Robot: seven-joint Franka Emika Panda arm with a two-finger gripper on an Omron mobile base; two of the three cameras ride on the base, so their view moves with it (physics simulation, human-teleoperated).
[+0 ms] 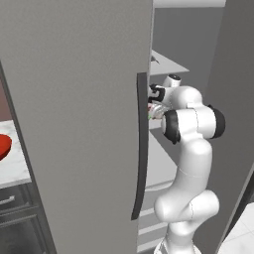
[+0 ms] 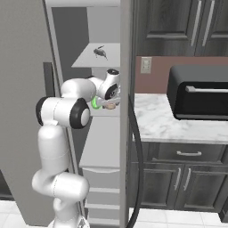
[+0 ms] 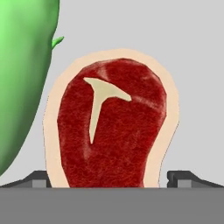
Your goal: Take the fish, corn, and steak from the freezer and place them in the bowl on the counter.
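Standing open, the freezer (image 1: 74, 124) took up most of the left base view, its big light-grey left door shut, with the long dark handle (image 1: 141, 149) running down its edge. Inside were pale grey shelves and drawers (image 2: 100, 178). Right of it in the right base view ran dark-grey cabinets (image 2: 187, 178) with silver handles under a white marble counter (image 2: 156, 122), and a black oven-like box (image 2: 200, 93) sat on that slab against a reddish-brown wall with a wall outlet (image 2: 146, 65). More dark cabinets (image 2: 178, 26) hung above.

On the other side of the door, in the left base view, another bit of marble top showed, with the red bowl (image 1: 4, 145) on it, mostly cut off by the frame edge. So the bowl was well apart from the freezer shelves.

A small dark thing (image 2: 100, 51) lay on the upper shelf, too small to tell what it was. The steak (image 3: 111, 124), dark red with a pale fat rim and a T-shaped bone, lay flat on a grey shelf in the hand view, and a big green shape (image 3: 22, 78), probably the corn's husk, sat just left of it.

The white arm (image 1: 191, 163) rose from the base, bent at the elbow and reached into the freezer at mid-shelf height. The gripper (image 3: 111, 180) pointed straight at the steak, jaws spread wide with one tip on either side of it, not clamped on anything.
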